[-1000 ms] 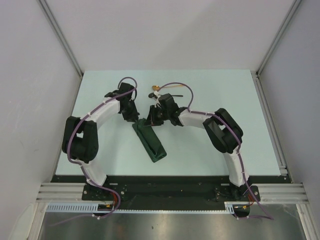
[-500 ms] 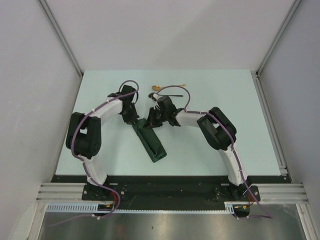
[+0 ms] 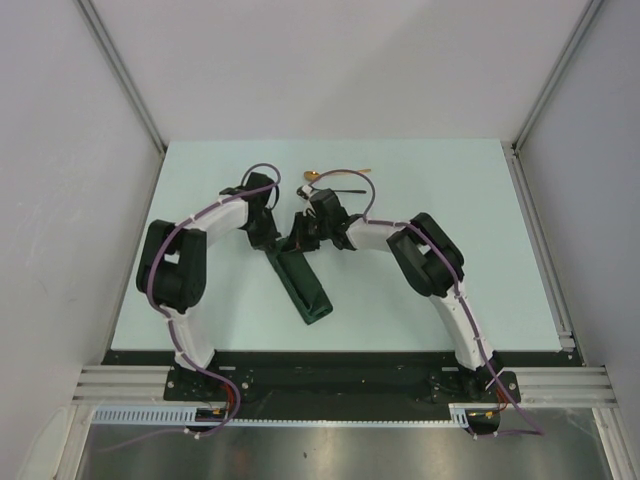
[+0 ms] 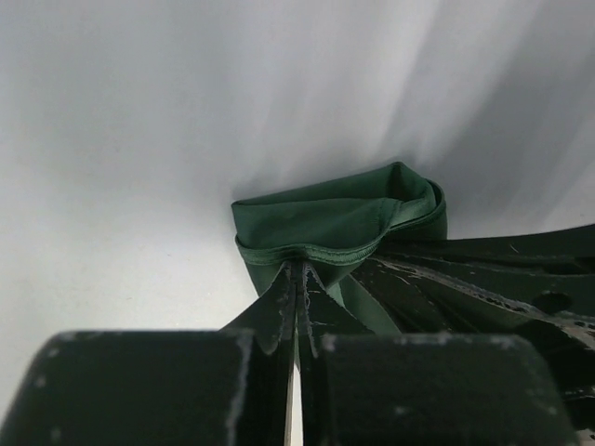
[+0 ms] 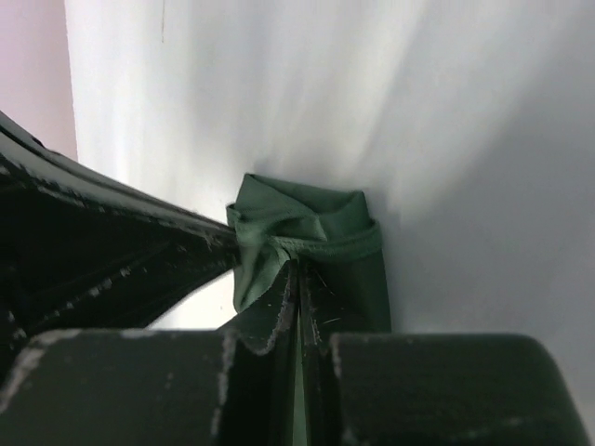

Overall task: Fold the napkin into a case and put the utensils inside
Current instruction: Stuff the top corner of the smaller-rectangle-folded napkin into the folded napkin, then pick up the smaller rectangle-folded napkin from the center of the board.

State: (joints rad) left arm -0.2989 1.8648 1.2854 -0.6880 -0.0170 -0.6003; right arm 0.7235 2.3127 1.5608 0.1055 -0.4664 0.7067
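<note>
Black jaws of the left gripper (image 4: pixel 299 268) and right gripper (image 5: pixel 296 267) are clamping shut on the bunched, hemmed far end of the dark green napkin (image 3: pixel 305 285), which is lying as a narrow folded strip mid-table (image 3: pixel 450 290).

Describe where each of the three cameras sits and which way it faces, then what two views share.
Top: high behind the robot, looking down on the table; the left arm and right arm show.
Left wrist: on the left arm, looking along the left claw, shut on the napkin.
Right wrist: on the right arm, looking along the right claw, shut on it too.
Shared: both wrist views show the same napkin end.
</note>
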